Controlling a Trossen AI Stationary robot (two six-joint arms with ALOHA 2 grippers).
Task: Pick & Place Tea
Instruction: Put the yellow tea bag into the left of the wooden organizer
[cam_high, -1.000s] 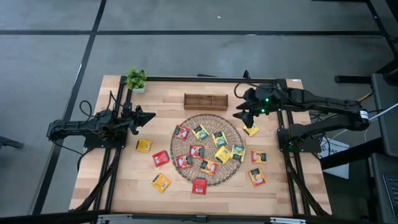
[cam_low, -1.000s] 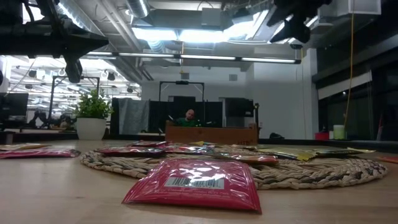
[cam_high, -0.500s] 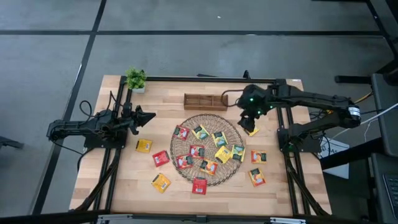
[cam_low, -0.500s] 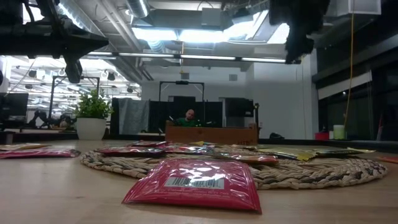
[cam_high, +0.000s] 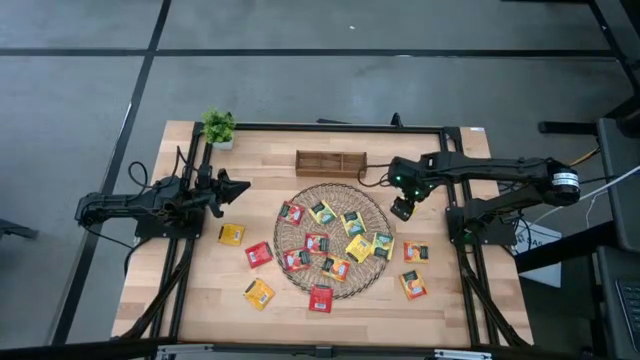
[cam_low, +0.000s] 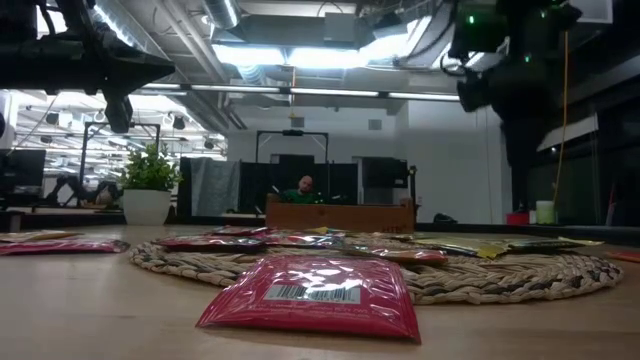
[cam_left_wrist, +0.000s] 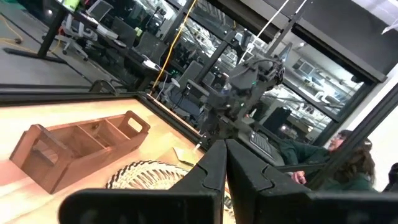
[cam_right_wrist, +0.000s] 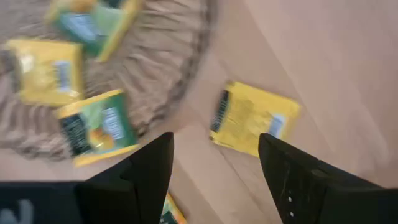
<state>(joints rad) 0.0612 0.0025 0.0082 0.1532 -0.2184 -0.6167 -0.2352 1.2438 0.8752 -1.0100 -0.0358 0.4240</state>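
Right arm stretched in from its base at the worktop's right edge, forearm level, wrist bent downward; right claw (cam_high: 403, 207) pointing down at the worktop, its two dark fingers (cam_right_wrist: 151, 168) spread wide with nothing between them; green indicator light glowing on the wrist just behind the claw; left arm folded low along the worktop's left side, forearm reaching inward; left claw (cam_high: 236, 187) aimed across toward the right claw, fingers (cam_left_wrist: 211, 169) pressed together and empty, well apart from the other arm.
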